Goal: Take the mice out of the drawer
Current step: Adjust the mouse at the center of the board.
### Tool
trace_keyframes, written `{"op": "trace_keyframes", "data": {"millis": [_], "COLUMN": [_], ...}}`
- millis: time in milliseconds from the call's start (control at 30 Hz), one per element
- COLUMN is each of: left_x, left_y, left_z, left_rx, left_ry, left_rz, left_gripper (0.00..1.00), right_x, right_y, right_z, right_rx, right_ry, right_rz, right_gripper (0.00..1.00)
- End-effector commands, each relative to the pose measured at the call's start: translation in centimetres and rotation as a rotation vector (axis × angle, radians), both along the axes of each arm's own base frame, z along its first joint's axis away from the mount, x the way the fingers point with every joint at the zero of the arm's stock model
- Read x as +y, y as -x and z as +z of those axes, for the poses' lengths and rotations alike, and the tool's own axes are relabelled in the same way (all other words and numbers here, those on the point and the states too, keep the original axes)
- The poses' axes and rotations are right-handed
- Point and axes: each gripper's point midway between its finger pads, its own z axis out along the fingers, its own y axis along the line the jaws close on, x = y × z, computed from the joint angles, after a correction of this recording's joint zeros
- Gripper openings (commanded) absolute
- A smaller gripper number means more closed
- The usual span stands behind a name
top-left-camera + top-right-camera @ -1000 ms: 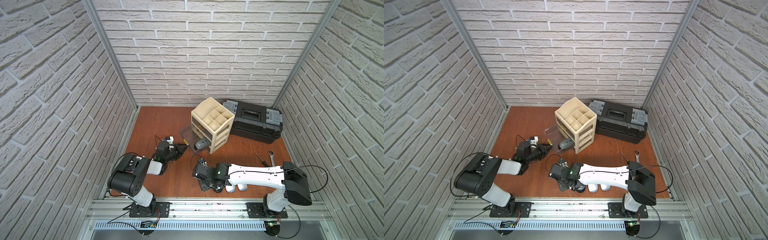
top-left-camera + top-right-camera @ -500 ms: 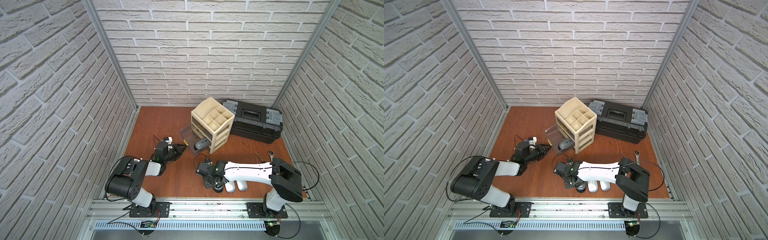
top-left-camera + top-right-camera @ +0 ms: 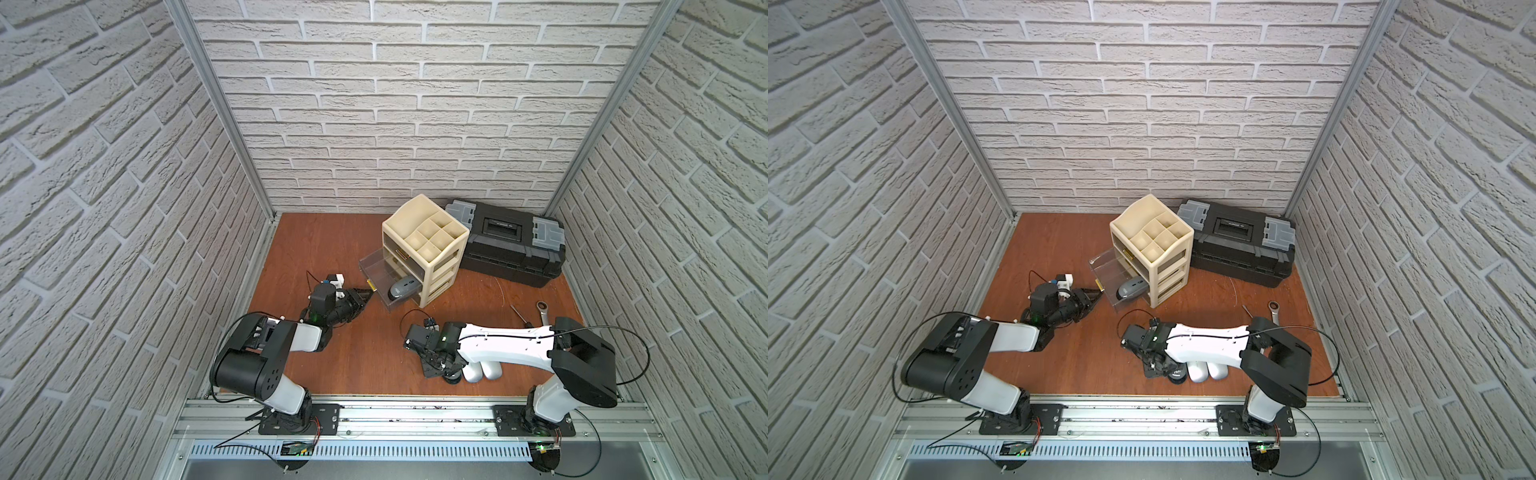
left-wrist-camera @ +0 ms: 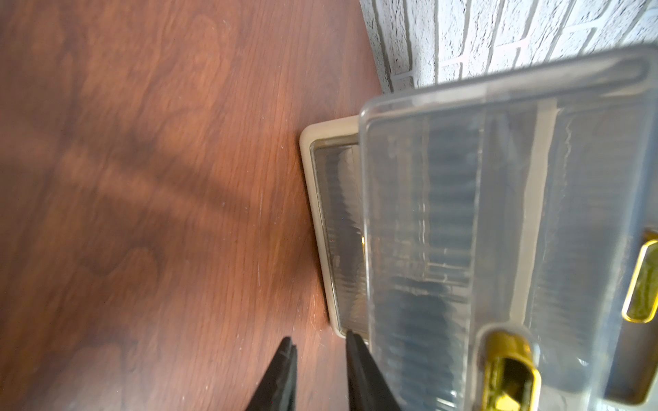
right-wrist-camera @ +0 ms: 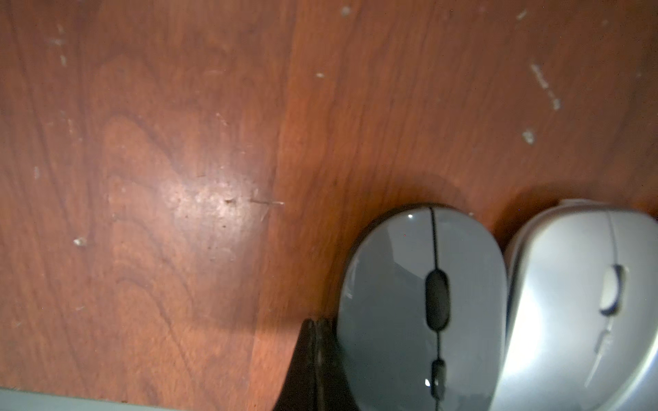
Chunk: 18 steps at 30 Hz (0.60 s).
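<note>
In both top views, one dark grey mouse (image 3: 400, 287) (image 3: 1131, 288) lies in the clear drawer (image 3: 376, 270), which is pulled out of the cream organizer (image 3: 424, 245). My left gripper (image 3: 365, 295) (image 4: 320, 347) is low at the drawer's front corner, beside its gold handle (image 4: 509, 370). It is open a little with nothing between the fingers. On the floor near the front edge lie three mice: a dark grey mouse (image 5: 420, 302) (image 3: 453, 376) and two silver mice (image 3: 471, 372) (image 3: 491, 370). My right gripper (image 5: 315, 322) (image 3: 432, 370) is shut and empty, its tips against the dark grey mouse's side.
A black toolbox (image 3: 511, 245) stands behind the organizer at the back right. A steel wrench (image 3: 543, 311) and a small screwdriver (image 3: 517, 313) lie on the floor right of the organizer. Brick walls close the sides and back.
My right gripper has shifted slightly to the right, next to the dark grey mouse on the floor. The left gripper has hardly moved by the drawer.
</note>
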Motion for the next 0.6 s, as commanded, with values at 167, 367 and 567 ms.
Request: {"op": "trace_keyframes", "data": {"millis": [167,367,567], "left_x": [0.2,0.6,1.1], "left_y": [0.0,0.0,-0.3], "left_z": [0.7,0.2,0.3], "left_rx": [-0.039,-0.021,-0.025], "left_ry": [-0.002,0.0,0.016], "left_rz": [-0.002,0.009,0.015], "left_gripper": [0.28,0.28,0.29], "right_x": [-1.9,0.7,3.7], "right_y": [-0.6,-1.9,-3.8], "right_z": [0.9,3.2,10.3], "right_rx": [-0.034,-0.094,-0.236], "right_ry": [0.028,-0.079,-0.209], "right_rz": [-0.032,0.082,0.266], "right_gripper": [0.02,0.04,0.02]}}
